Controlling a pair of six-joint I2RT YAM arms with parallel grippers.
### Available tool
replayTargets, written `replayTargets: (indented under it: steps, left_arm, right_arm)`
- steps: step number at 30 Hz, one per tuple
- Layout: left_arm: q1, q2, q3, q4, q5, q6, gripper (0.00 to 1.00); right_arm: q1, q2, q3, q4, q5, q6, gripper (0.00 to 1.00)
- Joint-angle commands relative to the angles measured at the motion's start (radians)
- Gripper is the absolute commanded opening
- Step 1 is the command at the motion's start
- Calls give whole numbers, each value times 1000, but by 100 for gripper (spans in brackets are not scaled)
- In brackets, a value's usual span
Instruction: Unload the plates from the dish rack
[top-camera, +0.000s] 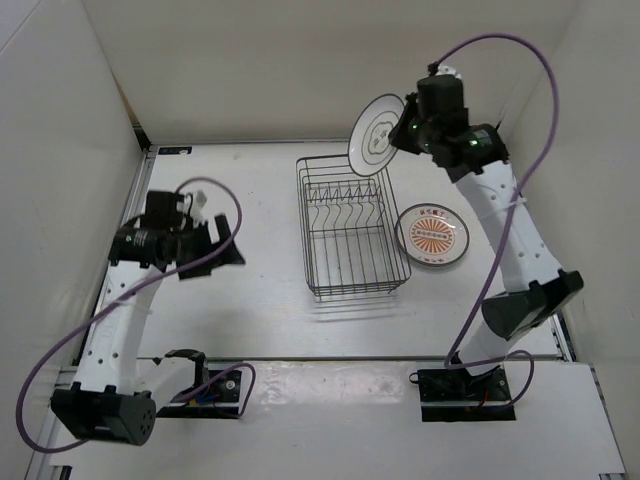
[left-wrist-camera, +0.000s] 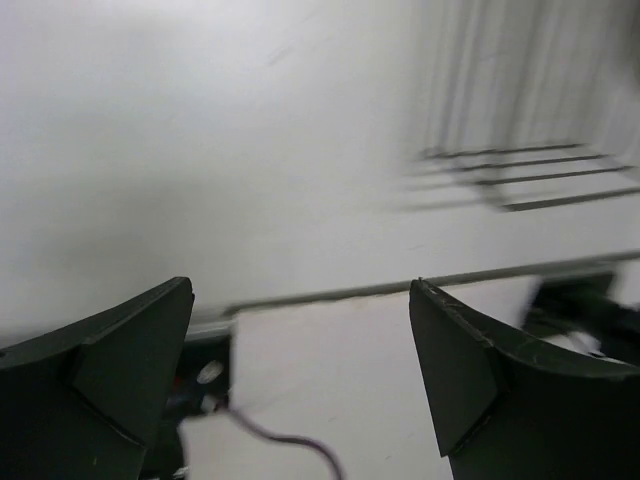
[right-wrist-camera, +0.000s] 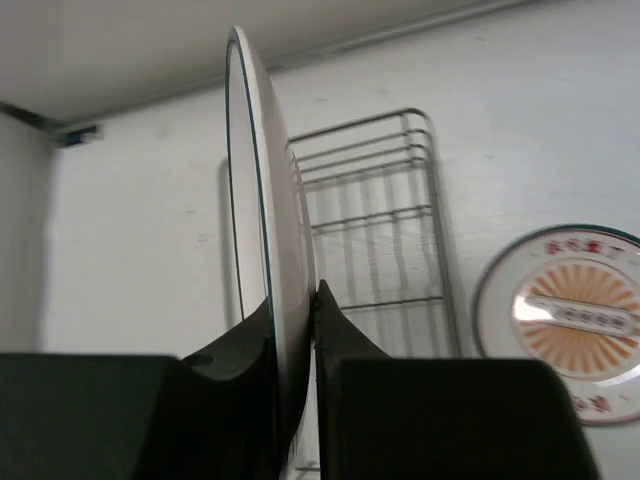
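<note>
The dark wire dish rack (top-camera: 350, 225) stands mid-table; I see no plate in it. A white plate with a faint grey centre motif (top-camera: 378, 133) hangs in the air above the rack's far right corner, pinched at its rim by my right gripper (top-camera: 402, 132). In the right wrist view this plate (right-wrist-camera: 270, 190) stands edge-on between the shut fingers of the right gripper (right-wrist-camera: 293, 300), with the rack (right-wrist-camera: 370, 215) below. A plate with an orange sunburst centre (top-camera: 432, 234) (right-wrist-camera: 572, 322) lies flat on the table right of the rack. My left gripper (top-camera: 228, 243) (left-wrist-camera: 300, 290) is open and empty, left of the rack.
White walls enclose the table on the left, far and right sides. A raised white strip (top-camera: 330, 375) with both arm bases runs along the near edge. A purple cable (left-wrist-camera: 290, 440) loops over the left gripper. The rack (left-wrist-camera: 520, 175) appears blurred in the left wrist view.
</note>
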Motion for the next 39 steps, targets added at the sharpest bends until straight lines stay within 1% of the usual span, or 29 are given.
replayTargets:
  steps: [1, 2, 3, 4, 5, 6, 7, 8, 9, 10, 12, 14, 16, 18, 22, 23, 25, 29, 33, 36, 39]
  left_arm:
    - [-1, 72, 218, 163, 348, -14, 100]
    - [-4, 129, 283, 211, 434, -49, 100]
    - [0, 151, 309, 258, 514, -66, 100]
    - [-1, 171, 335, 286, 551, -89, 100]
    - [-1, 216, 378, 359, 635, -170, 100]
    - [0, 229, 378, 456, 710, -208, 100]
    - [-1, 235, 350, 508, 772, -292, 100]
    - [-1, 252, 333, 636, 798, -374, 100]
    - [0, 257, 317, 736, 813, -409, 100]
    - [0, 260, 294, 775, 830, -478, 100]
    - [2, 278, 265, 934, 859, -593, 100]
    - [0, 286, 211, 1034, 864, -665, 100]
    - [0, 292, 193, 1046, 861, -683, 100]
    - [-1, 294, 171, 1027, 852, -683, 100]
    - [0, 287, 138, 1015, 832, -672, 100]
    - [0, 287, 141, 977, 821, -663, 100]
    - [-1, 284, 151, 951, 815, -626, 100]
    - [0, 272, 144, 897, 803, -608, 100]
    - [2, 263, 142, 868, 797, -583, 100]
    - [2, 254, 138, 852, 794, -571, 100]
    - [2, 255, 128, 840, 788, -566, 100]
  right_arm:
    - [-12, 1, 25, 179, -409, 81, 0]
    - [-10, 49, 61, 174, -555, 115, 0]
    - [-12, 63, 67, 183, -597, 127, 0]
    - [-10, 67, 53, 197, -633, 143, 0]
    - [-7, 66, 8, 300, -740, 202, 0]
    - [-10, 63, -38, 339, -768, 227, 0]
    - [-9, 60, -53, 370, -806, 270, 0]
    - [-10, 67, -77, 441, -854, 298, 0]
    - [-10, 73, -74, 447, -869, 304, 0]
    - [-9, 80, -73, 450, -889, 313, 0]
    - [-3, 87, -97, 487, -938, 345, 0]
    - [-7, 87, -126, 537, -974, 380, 0]
    - [-4, 83, -160, 592, -994, 416, 0]
    - [-4, 87, -160, 644, -1018, 450, 0]
    - [-4, 92, -135, 631, -1031, 447, 0]
    - [-6, 89, -143, 620, -1029, 439, 0]
    - [-9, 63, -174, 616, -1011, 430, 0]
    - [-19, 15, -227, 600, -940, 410, 0]
    - [-33, 1, -232, 594, -919, 402, 0]
    - [-38, -20, -238, 556, -871, 378, 0]
    - [-50, -25, -246, 560, -879, 381, 0]
